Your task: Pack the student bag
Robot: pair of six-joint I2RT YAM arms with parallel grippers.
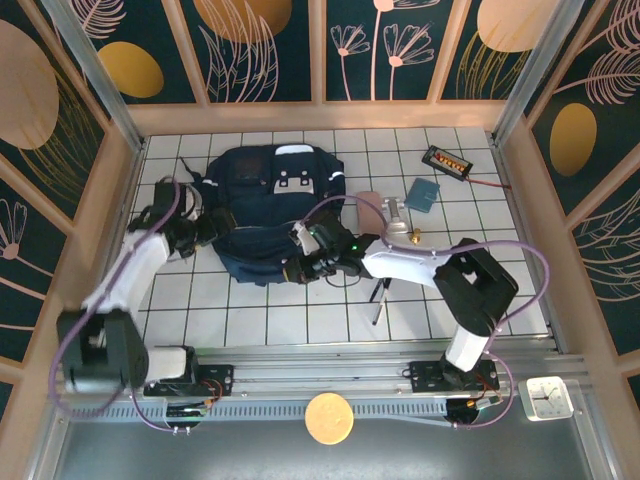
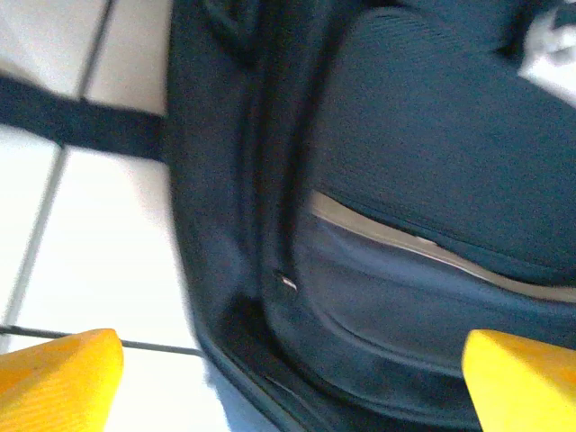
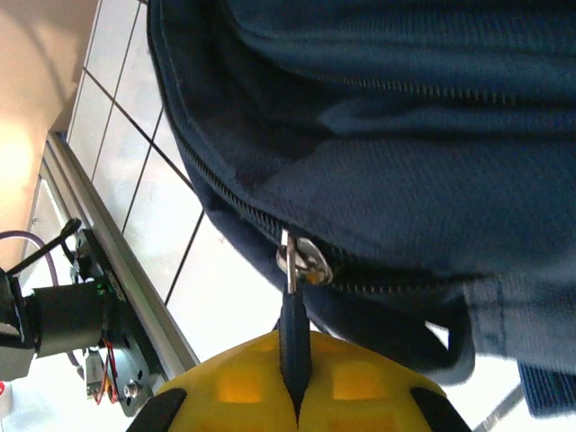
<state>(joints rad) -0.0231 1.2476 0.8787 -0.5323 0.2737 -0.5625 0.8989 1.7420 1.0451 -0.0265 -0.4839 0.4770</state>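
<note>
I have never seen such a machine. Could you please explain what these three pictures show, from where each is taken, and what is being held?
These are two robot arms bolted at the near edge of a tiled table. The top picture looks down from above. The other two come from cameras on the wrists.

A navy student bag lies on the table. Beside it are a small blue booklet and a black device.

The right gripper, with yellow fingers, is shut on the zipper pull of the bag. The left gripper is open at the bag's left side, holding nothing.
</note>
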